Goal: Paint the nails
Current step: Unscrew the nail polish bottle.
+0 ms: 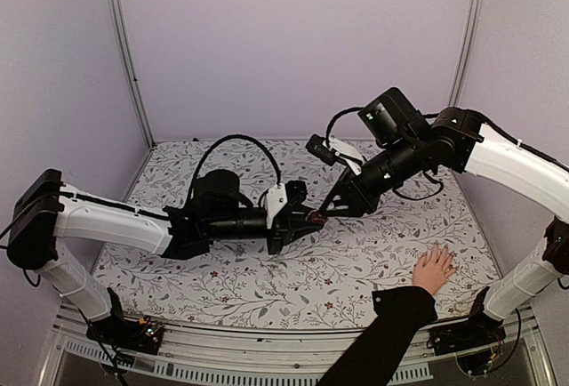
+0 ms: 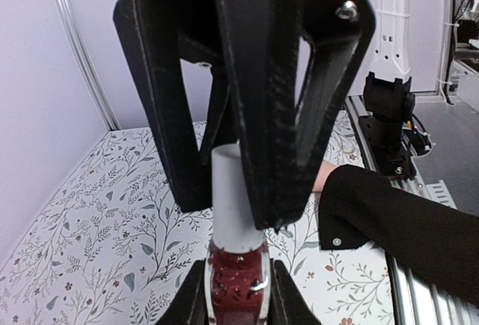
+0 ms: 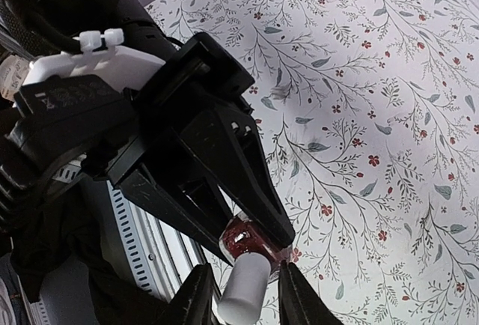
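Observation:
A small dark-red bottle [image 1: 313, 218] with a white cap [image 3: 245, 295] hangs above the middle of the table, and my left gripper [image 2: 238, 295] is shut on its glass body [image 2: 238, 276]. My right gripper [image 3: 245, 301] reaches in from the right. Its jaws straddle the white cap [image 2: 233, 198], and a slim gap still shows beside the cap. A light-skinned hand [image 1: 434, 268] with spread fingers lies flat at the front right, its arm in a black sleeve [image 1: 382, 333]. The nails are too small to make out.
The floral tablecloth [image 1: 267, 279] covers the table. The sleeved arm [image 2: 404, 220] crosses the near edge at the right, close to my right arm's base [image 1: 498, 301]. A metal rail [image 1: 267, 350] runs along the front, and pale lavender walls enclose the other sides.

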You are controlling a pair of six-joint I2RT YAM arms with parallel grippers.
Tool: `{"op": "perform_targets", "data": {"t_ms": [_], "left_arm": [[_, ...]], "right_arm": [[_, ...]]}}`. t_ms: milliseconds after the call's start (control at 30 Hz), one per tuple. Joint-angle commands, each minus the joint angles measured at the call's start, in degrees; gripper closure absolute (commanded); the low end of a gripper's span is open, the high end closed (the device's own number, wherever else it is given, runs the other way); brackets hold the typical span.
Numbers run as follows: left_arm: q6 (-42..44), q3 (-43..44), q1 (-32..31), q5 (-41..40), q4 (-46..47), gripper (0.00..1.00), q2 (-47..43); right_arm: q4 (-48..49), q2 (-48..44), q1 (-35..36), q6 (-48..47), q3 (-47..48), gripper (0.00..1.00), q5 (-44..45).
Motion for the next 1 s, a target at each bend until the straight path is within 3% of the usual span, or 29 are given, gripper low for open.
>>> {"op": "perform_targets", "data": {"t_ms": [0, 433, 967], "left_arm": [[0.4, 1.5, -0.6, -0.5, 0.8, 1.0, 0.8], [0.1, 2.0, -0.6, -0.8, 0.9, 1.0, 1.1], [-2.5, 1.8, 0.7, 0.4, 1.9, 1.0, 1.7]], "right_arm": [[-1.5, 0.4, 0.7, -0.8, 1.5, 0.71, 0.2], [-1.7, 0.5, 1.5, -1.3, 1.8, 0.99, 2.0], [-2.1, -1.9, 2.4, -2.6, 3.1, 1.0, 3.8]]}}
